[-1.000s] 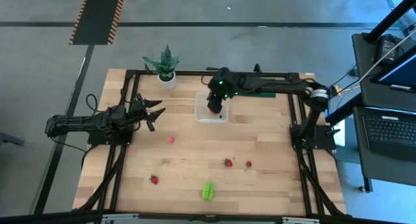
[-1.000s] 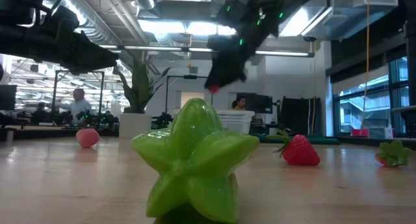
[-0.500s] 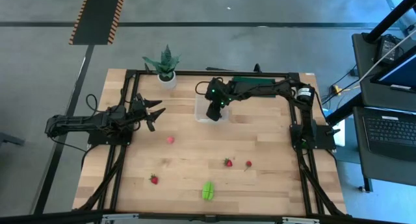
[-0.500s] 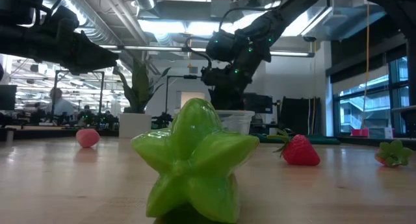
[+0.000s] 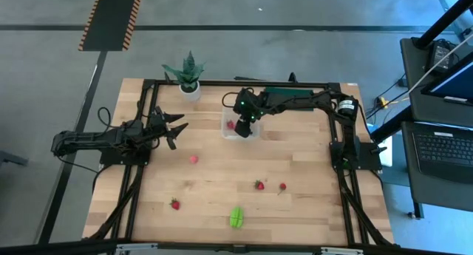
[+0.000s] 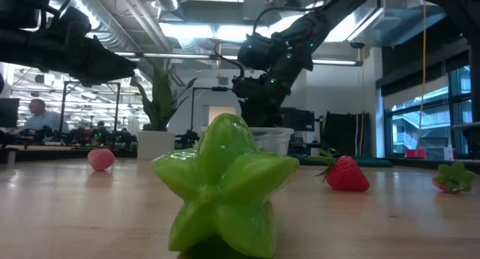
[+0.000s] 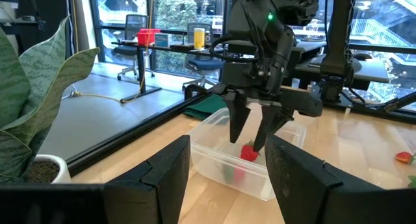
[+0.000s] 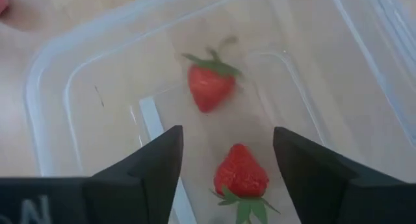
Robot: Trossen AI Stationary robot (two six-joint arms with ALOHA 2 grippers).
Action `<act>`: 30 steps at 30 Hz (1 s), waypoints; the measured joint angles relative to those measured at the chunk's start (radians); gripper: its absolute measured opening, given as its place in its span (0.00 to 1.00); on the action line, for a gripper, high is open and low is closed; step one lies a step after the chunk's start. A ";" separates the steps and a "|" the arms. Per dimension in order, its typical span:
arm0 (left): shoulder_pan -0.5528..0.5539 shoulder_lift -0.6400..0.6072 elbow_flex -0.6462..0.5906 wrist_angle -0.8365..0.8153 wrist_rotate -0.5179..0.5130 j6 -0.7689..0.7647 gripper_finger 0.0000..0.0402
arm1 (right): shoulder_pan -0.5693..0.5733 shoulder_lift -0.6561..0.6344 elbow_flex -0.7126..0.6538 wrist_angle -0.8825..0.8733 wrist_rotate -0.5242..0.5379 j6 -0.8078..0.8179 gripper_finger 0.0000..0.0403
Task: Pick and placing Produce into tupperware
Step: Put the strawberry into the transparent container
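Over tupperware [image 8: 45, 74], right hand [image 8: 224, 162] open, empty

From my seat at the controls I can't read any text, label, brand, number or sign in these views. The closest thing to a sign is the strip of orange and black hazard stripes [image 5: 111, 17] on the floor beyond the table, and it carries no words. The laptop [image 5: 443, 148] off to the side shows keys too small for me to make out. In the right wrist view a pale mark sits at the very corner, too cut off for me to read.
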 joint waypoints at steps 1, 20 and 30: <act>0.000 0.000 0.000 0.000 0.000 0.000 0.48 | 0.000 -0.001 0.009 -0.018 -0.001 -0.006 0.61; 0.000 0.000 0.000 0.000 0.002 0.000 0.48 | 0.158 -0.533 0.029 -0.538 -0.004 -0.072 0.62; 0.000 0.000 0.000 0.000 0.004 0.000 0.48 | 0.409 -0.618 -0.289 -0.530 0.041 -0.146 0.62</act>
